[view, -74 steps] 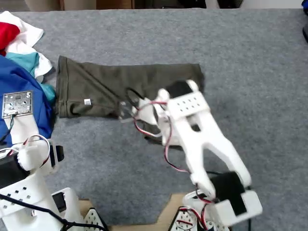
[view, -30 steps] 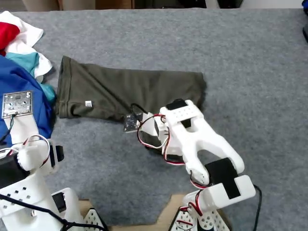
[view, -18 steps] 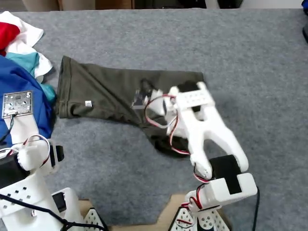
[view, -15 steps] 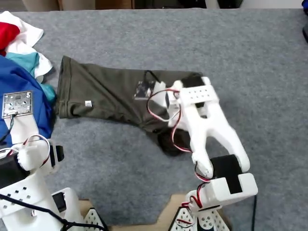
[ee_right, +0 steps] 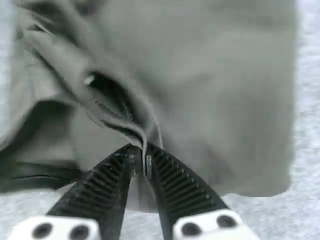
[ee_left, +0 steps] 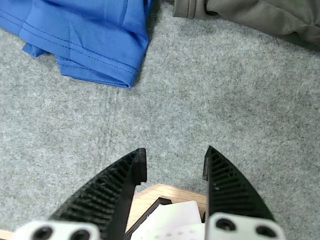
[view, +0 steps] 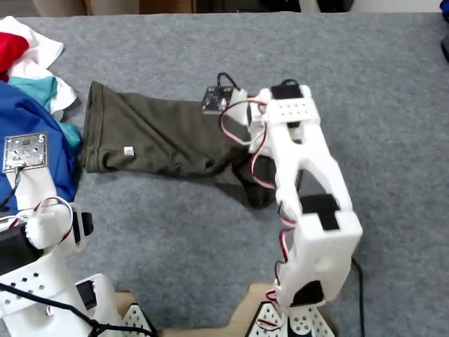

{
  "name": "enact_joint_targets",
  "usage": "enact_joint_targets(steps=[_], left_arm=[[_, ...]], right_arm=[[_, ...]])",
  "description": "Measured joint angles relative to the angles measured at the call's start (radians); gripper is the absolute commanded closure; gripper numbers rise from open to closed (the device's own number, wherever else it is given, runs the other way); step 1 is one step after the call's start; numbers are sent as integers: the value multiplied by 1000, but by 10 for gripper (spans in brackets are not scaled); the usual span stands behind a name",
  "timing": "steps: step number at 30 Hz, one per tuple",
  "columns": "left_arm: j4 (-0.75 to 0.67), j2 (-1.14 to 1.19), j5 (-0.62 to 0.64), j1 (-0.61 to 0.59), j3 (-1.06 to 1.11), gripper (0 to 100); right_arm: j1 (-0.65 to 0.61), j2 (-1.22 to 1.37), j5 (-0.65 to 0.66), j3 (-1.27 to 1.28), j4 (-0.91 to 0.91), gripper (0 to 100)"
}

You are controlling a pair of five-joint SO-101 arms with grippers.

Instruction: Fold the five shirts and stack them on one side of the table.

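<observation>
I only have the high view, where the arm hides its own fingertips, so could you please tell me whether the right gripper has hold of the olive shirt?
Observer: Yes, the right wrist view shows the right gripper shut on a fold of the olive shirt.
Operator: Thanks. Is the left gripper open?
Observer: Yes, the left gripper is open with nothing in it, over bare grey table.
Operator: Anything close to it?
Observer: The blue shirt lies ahead of it, not touching.
</observation>
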Motion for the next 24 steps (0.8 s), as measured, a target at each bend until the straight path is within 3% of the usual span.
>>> enact_joint_targets(steps=[11,19,24], left_arm=[[0,0,0,0,0,799],[0,0,0,0,0,799],[0,0,0,0,0,799]], right_arm=[[18,227,0,-365,100,988],[20,255,6,-519,242,797],[21,255,18,-575,287,775]])
